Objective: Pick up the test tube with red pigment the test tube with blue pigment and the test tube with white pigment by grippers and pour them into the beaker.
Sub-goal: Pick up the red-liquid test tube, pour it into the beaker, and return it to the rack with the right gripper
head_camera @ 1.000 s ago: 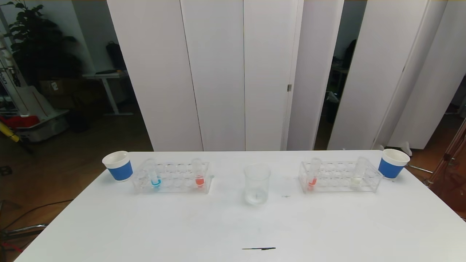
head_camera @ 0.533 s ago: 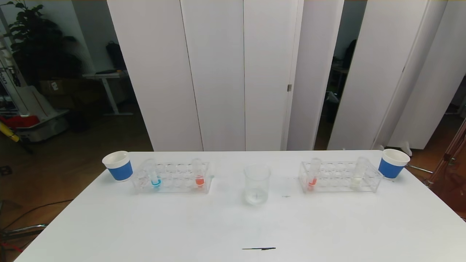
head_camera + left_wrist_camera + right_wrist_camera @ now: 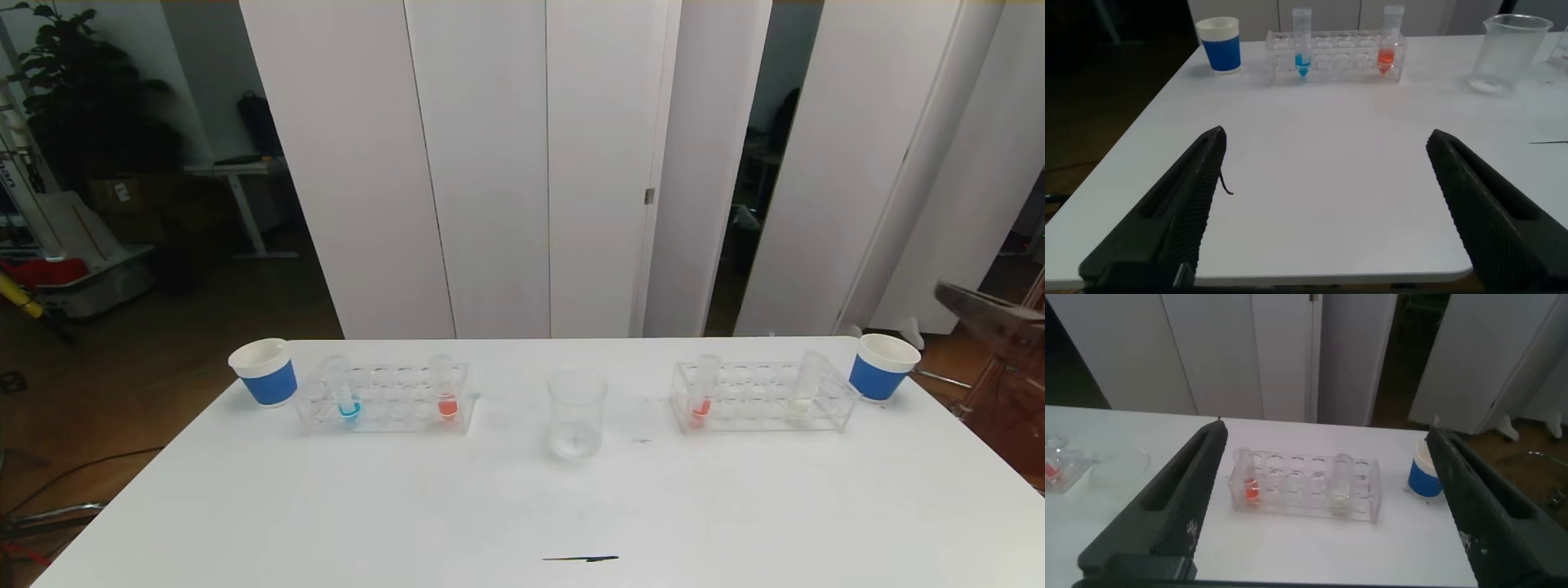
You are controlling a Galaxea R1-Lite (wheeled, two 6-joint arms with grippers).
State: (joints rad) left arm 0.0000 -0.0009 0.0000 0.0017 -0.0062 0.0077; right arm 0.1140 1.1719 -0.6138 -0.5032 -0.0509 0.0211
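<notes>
Right arm (image 3: 992, 314) (a blur) is cut off by the head view's edge.

White table (image 3: 522, 506) — beaker (image 3: 576, 412) centre, between two clear racks (image 3: 384, 400) (image 3: 763, 398); blue cups (image 3: 264, 372) (image 3: 880, 367) at the outer ends — all beyond both grippers' open fingers.

- Left hand (image 3: 1327, 212): two long, matte black, wedge-shaped fingers with a grainy surface.
- Right hand (image 3: 1327, 506): the same black, tapering, flat-faced fingers.
</notes>
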